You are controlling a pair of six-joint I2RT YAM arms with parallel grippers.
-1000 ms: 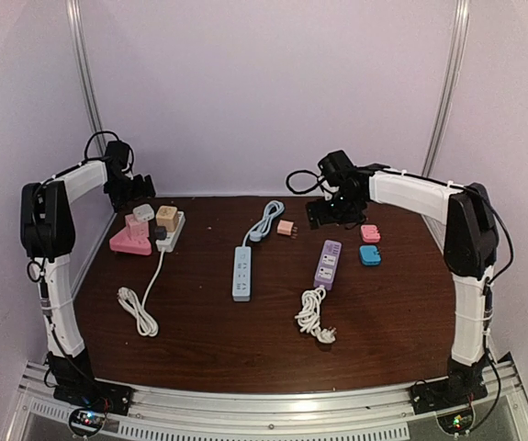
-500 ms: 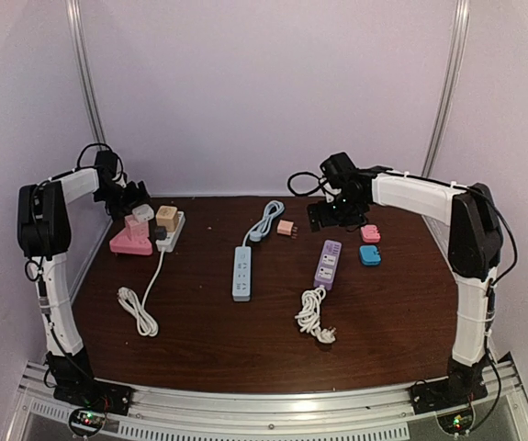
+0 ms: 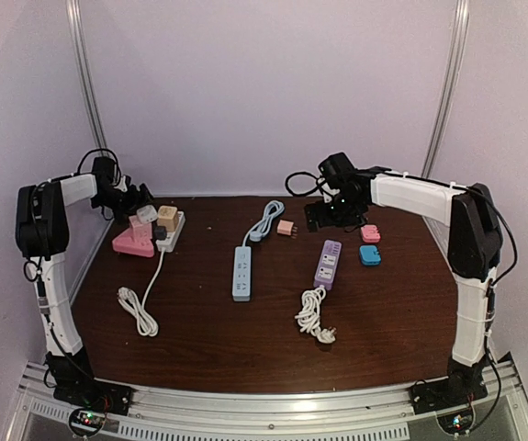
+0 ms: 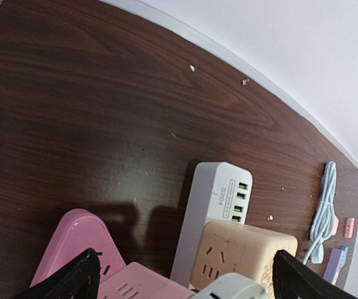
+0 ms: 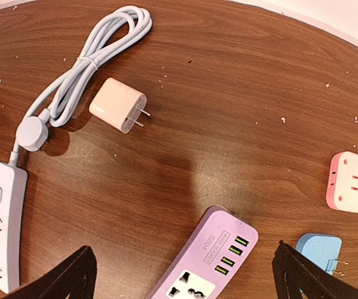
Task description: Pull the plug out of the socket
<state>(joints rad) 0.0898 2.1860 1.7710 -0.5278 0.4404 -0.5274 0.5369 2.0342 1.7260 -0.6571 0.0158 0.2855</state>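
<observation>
- My left tool [image 4: 188,283] hangs just above the white strip [image 3: 171,231]. Its jaws are spread wide and hold nothing, and its black fingertips [image 4: 79,280] flank the plugs there.
- My right tool [image 3: 326,213] is well apart from the white strip, over the purple strip [image 5: 211,258]. It is likewise released and empty.
- As I judge it, nothing is pulled yet. The beige cube [image 4: 241,255] looks seated on the white strip, so the grasp and the pull are both left to do.
- The left wrist view shows me the white strip's USB end and the pink adapter [image 4: 73,240] just beside it, but not its cord.
- The overhead view gives me the cord [image 3: 140,308] trailing off the white strip, plus both arms at once.
- The right wrist view shows me the peach charger [image 5: 119,104] clearly, lying loose far from the white strip.
</observation>
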